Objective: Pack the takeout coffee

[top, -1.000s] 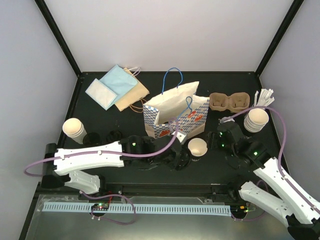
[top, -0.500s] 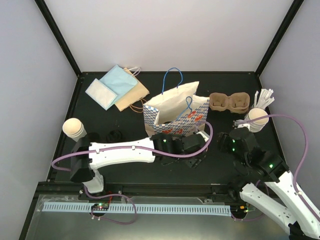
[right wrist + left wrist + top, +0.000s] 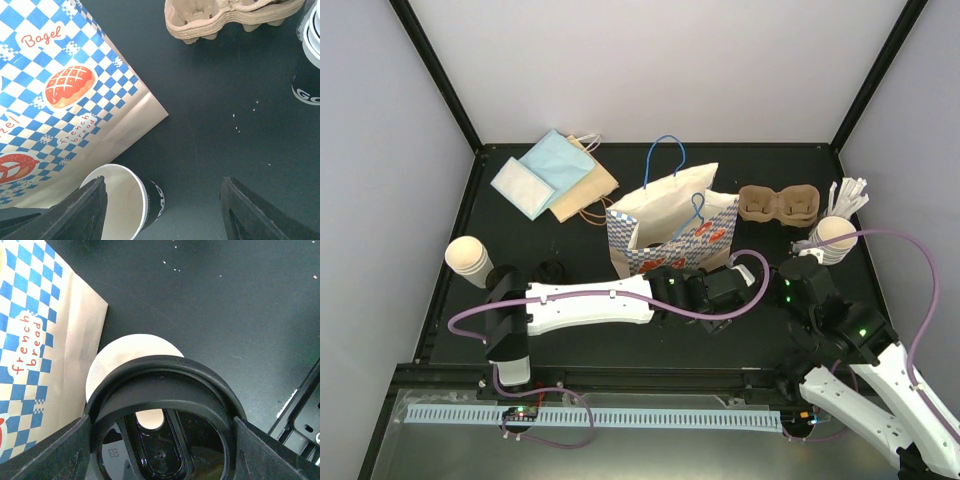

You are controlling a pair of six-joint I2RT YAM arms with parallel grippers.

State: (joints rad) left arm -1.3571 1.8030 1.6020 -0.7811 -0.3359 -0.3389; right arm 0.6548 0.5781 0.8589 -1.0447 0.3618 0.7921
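Right now I judge the job to be early, at the lidding step. My left gripper (image 3: 160, 450) is clamped on a black lid (image 3: 165, 371), which it holds just above an open cup (image 3: 131, 352). The lid overlaps most of the mouth in the left wrist view, with a crescent of cream rim showing on its far side. I can't tell whether it touches the rim, and it does not look seated. My right gripper (image 3: 162, 200) hangs a little to the right with its fingers spread and nothing between them.

The cup (image 3: 125, 200) stands upright on the table (image 3: 590, 335), just beside the front corner of the checked bag (image 3: 670, 235). It is cream inside with a dark printed band around the wall. It looks light and easy to tip, so the lid should be pressed straight down.

Further back, the brown two-hole tray (image 3: 778, 203) sits near the right rear, well apart from the cup, with both holes empty. A stack (image 3: 835, 238) of cups stands to its right front, and white sticks (image 3: 850, 195) lie behind it. A second stack (image 3: 468, 257) stands at the far left, with what look like spare lids (image 3: 550, 271) beside it. Flat bags (image 3: 552, 175) lie at the back left.

What is left, as I see it: seat this lid, lid a second cup, and fill the tray. Nothing is packed yet.
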